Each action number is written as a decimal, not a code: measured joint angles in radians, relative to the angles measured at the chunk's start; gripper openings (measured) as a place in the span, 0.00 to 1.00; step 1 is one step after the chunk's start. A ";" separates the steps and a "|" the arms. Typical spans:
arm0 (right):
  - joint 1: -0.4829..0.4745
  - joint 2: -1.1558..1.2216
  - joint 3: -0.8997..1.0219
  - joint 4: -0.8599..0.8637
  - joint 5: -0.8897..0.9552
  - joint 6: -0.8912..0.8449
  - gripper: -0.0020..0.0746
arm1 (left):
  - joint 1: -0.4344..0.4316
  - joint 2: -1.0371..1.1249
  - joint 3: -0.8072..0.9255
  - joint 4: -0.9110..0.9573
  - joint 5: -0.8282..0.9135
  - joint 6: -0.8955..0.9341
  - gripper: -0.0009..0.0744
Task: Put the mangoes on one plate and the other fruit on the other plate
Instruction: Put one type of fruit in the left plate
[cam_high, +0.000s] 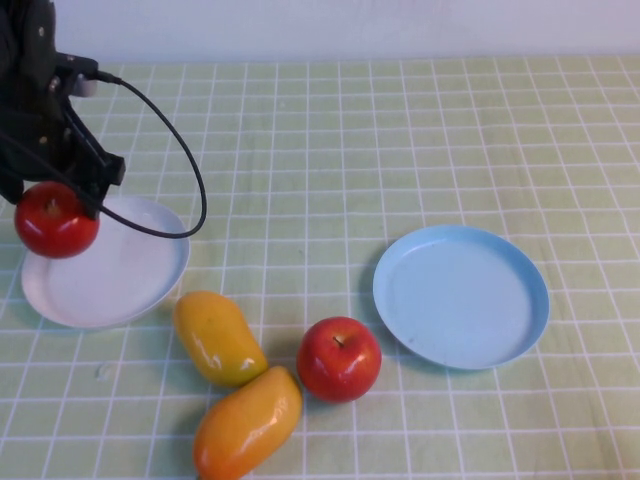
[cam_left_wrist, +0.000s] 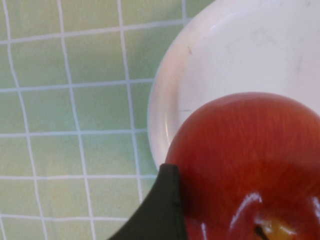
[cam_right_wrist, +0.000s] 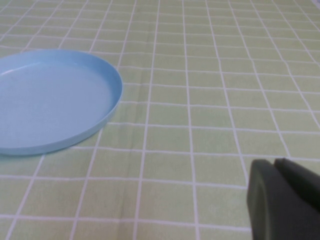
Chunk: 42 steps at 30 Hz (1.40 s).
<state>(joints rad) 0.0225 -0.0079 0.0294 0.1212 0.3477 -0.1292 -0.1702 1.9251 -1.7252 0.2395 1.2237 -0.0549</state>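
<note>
Apple (cam_high: 55, 220) at white plate (cam_high: 120, 285) rim, perhaps airborne; mangoes (cam_high: 232, 385), second apple (cam_high: 339, 359) on cloth; blue plate (cam_high: 461, 296) bare.

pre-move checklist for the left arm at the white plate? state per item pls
1. Round red apple over the round white shallow plate: ok, it sits at the plate's far left rim, not the centre.
2. Left gripper released: cannot tell; one dark finger sits right beside the apple, and whether they touch is unclear.
3. Apple resting on the plate rather than hanging above it: cannot tell.
4. Round light blue plate free for mangoes: ok, nothing in it.
5. Remaining fruit on the cloth: not ok, two oblong yellow-orange mangoes and a second red apple are unsorted.
6. Right gripper out of the way: ok, shut, low over the cloth beside the blue plate.
</note>
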 joint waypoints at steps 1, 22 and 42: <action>0.000 0.000 0.000 0.000 0.000 0.000 0.01 | 0.000 0.001 0.000 -0.001 -0.002 0.001 0.90; 0.000 0.000 0.000 0.000 0.000 0.000 0.01 | -0.051 0.042 0.142 0.092 -0.086 -0.111 0.90; 0.000 0.000 0.000 0.000 0.000 0.000 0.00 | -0.049 0.041 0.076 -0.118 -0.040 0.077 0.90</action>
<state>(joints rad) 0.0225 -0.0079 0.0294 0.1212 0.3477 -0.1292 -0.2196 1.9666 -1.6493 0.1212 1.1832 0.0218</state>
